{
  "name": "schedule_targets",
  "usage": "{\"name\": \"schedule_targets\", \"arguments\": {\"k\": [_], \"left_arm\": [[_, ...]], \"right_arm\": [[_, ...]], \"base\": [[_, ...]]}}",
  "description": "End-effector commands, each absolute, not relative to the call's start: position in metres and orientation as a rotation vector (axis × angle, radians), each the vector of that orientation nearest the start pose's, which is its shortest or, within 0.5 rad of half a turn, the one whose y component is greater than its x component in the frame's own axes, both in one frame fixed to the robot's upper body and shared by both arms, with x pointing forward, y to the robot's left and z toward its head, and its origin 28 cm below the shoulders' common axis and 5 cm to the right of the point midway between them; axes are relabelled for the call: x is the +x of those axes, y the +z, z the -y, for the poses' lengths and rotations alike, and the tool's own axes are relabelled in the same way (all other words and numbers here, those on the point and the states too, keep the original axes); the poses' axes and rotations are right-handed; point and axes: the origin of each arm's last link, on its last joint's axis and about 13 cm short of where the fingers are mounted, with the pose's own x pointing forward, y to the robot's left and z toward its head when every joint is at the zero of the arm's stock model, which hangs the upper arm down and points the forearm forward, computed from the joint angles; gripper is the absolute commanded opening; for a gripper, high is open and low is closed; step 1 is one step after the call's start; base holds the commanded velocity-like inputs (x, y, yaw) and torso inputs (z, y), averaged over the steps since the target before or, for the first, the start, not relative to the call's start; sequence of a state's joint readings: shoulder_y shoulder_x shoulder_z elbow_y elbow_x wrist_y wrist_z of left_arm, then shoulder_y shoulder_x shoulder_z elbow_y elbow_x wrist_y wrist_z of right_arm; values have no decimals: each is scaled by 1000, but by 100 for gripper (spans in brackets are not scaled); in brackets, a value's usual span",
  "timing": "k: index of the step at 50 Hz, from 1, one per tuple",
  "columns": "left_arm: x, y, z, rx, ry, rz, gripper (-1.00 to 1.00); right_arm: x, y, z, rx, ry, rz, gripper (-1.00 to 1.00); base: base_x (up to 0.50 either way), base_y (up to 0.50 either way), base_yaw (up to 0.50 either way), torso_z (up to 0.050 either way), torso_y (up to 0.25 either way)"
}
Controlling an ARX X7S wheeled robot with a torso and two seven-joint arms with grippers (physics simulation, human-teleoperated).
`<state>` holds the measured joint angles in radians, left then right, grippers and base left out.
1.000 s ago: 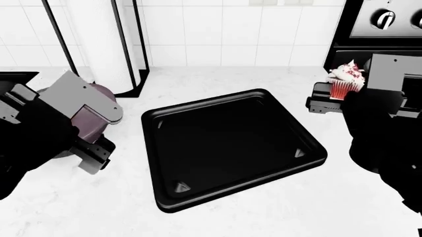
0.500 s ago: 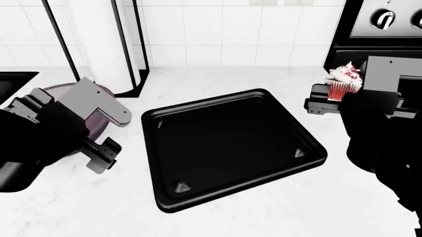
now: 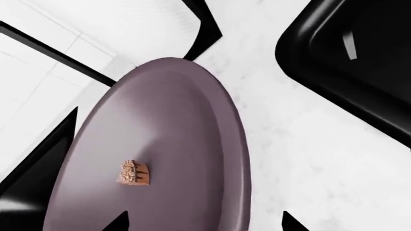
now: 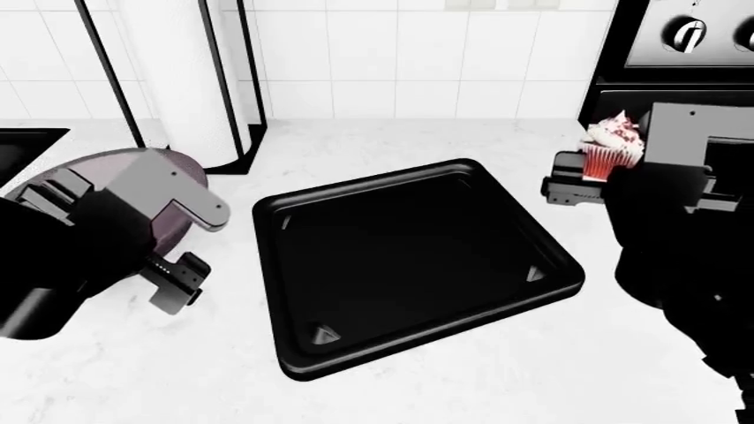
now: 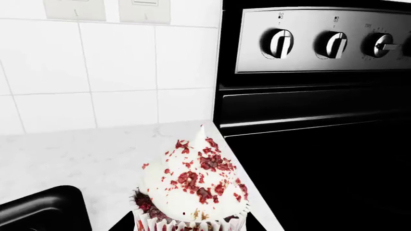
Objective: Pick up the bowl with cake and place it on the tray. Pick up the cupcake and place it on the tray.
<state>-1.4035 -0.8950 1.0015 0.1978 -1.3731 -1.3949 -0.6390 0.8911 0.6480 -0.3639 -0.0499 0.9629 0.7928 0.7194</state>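
Observation:
The mauve-grey bowl [image 4: 112, 163] sits on the counter left of the tray, largely under my left arm. In the left wrist view the bowl [image 3: 180, 120] holds the tiny tan cake [image 3: 134, 173]. My left gripper [image 3: 204, 224] [image 4: 115, 235] is open and straddles the bowl's rim, one fingertip inside and one outside, neither touching. The glossy black tray [image 4: 271, 212] [image 3: 359, 57] lies mid-counter with nothing on it. My right gripper [image 4: 595, 172] [image 5: 192, 224] is shut on the red-wrapped cupcake [image 4: 615, 146] [image 5: 192, 187], held above the counter just right of the tray.
A paper towel roll in a black stand [image 4: 200, 71] rises behind the bowl. The black stove [image 4: 683, 53] with knobs [image 5: 279, 43] stands right behind the cupcake. A black sink corner [image 4: 24, 141] shows at the far left. White tiled wall at the back.
My left gripper has shifted left and turned over the bowl, so more of the bowl's rim shows. The right gripper with the cupcake has drifted slightly left.

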Motion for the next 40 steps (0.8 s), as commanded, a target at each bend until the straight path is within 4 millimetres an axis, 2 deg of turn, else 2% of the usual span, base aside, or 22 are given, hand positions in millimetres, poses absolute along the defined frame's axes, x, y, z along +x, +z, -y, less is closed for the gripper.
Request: {"name": "schedule_targets", "arguments": {"k": [1,40], "left_arm": [[266,248,-295,717,-18,-642,100],[276,235,-300,730,-6,-686,100]], "right_arm": [[314,215,173,-60,-284,-121,-100],[318,212,173,-67,-283,-125,-100]], "base": [[0,0,0,0,0],[0,0,0,0,0]]}}
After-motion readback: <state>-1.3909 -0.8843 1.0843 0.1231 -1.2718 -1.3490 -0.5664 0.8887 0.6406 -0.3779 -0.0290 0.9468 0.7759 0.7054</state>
